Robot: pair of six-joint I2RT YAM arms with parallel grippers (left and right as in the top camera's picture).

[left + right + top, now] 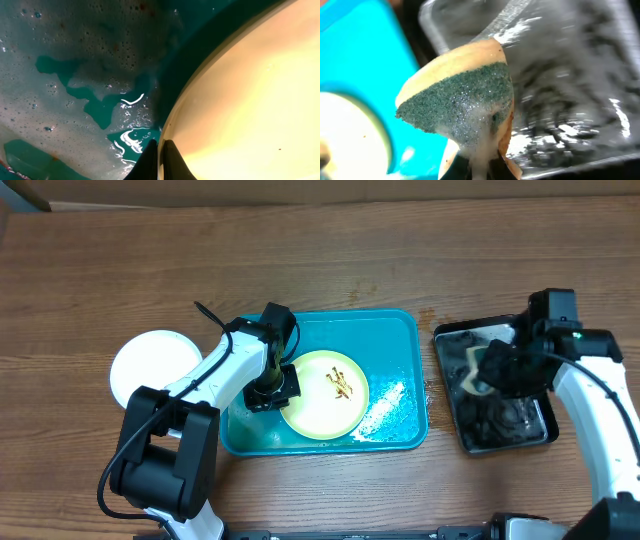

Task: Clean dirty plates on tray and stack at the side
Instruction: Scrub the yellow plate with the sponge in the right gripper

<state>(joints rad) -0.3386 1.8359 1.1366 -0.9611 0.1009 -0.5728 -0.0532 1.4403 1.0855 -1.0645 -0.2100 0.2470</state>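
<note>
Left gripper (272, 388): clamped on plate (325, 395) rim, inside soapy tray (395, 330). Right gripper (490, 372): clamped on wet sponge (465, 95), above black tray (530, 430).

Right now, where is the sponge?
In the overhead view the sponge is on the right, pinched in the right gripper over the black tray, beside the blue tray.

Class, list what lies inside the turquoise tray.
A pale yellow-green plate with brown food scraps, soapy foam beside it, and the left gripper pinching the plate's rim. The tray floor under the plate and arm is hidden.
</note>
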